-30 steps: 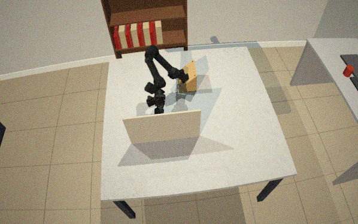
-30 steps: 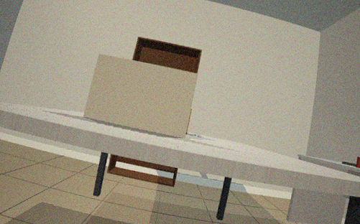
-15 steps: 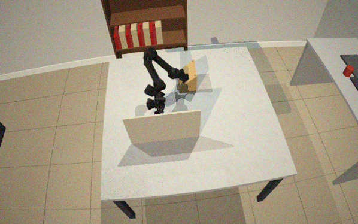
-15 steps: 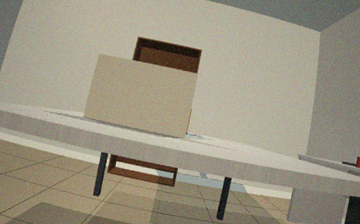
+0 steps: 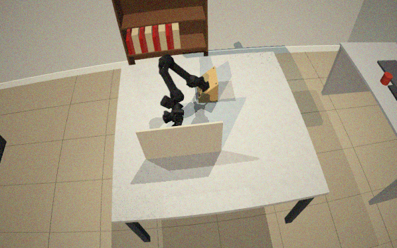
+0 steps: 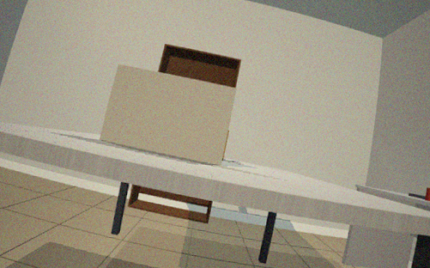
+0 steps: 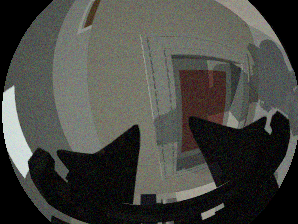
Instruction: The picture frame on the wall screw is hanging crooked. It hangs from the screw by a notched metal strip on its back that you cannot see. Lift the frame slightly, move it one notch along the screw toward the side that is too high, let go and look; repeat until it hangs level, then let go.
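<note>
The picture frame (image 7: pixel 161 85) shows only in the wrist view, right of centre. It has a pale grey border around a dark red picture. Its left edge slants down to the right there; the lens bends the view, so its true tilt is hard to judge. The screw and the notched strip are hidden. My gripper (image 7: pixel 164 122) (image 5: pixel 176 121) is open and empty. Its black fingertips stand apart in front of the frame's left border, the right one overlapping the picture. I cannot tell how far they are from it. In the top view the fingertips are mostly hidden behind the panel.
The upright beige panel (image 5: pixel 182 140) (image 6: pixel 166 115) turns its bare back to the top and exterior views. A yellow slanted block (image 5: pixel 213 89) stands behind my arm's base. A bookcase (image 5: pixel 162 14) with red and cream books stands behind the table (image 5: pixel 265 132). A red cylinder (image 5: pixel 386 79) is on the side counter.
</note>
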`<action>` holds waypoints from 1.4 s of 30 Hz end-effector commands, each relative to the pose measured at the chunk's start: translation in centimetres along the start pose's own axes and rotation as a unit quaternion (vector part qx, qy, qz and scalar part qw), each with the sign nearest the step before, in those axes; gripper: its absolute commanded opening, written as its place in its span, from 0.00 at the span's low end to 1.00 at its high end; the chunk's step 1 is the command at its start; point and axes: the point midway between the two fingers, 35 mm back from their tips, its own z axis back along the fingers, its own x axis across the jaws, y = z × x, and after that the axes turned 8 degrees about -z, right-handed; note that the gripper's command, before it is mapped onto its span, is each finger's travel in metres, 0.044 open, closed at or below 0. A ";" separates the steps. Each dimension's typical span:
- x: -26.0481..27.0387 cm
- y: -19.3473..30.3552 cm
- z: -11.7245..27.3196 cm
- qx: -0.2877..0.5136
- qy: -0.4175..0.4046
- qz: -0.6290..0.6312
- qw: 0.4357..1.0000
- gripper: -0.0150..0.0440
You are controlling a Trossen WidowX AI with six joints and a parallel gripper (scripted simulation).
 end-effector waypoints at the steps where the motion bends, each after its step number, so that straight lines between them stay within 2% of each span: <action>1: 0.0 -0.1 -0.2 -0.002 -0.001 -0.001 1.000 0.69; 34: 0.1 -0.2 -0.2 -0.002 -0.001 -0.001 1.000 0.69; 42: 0.1 -0.2 -0.2 -0.002 -0.001 -0.001 1.000 0.60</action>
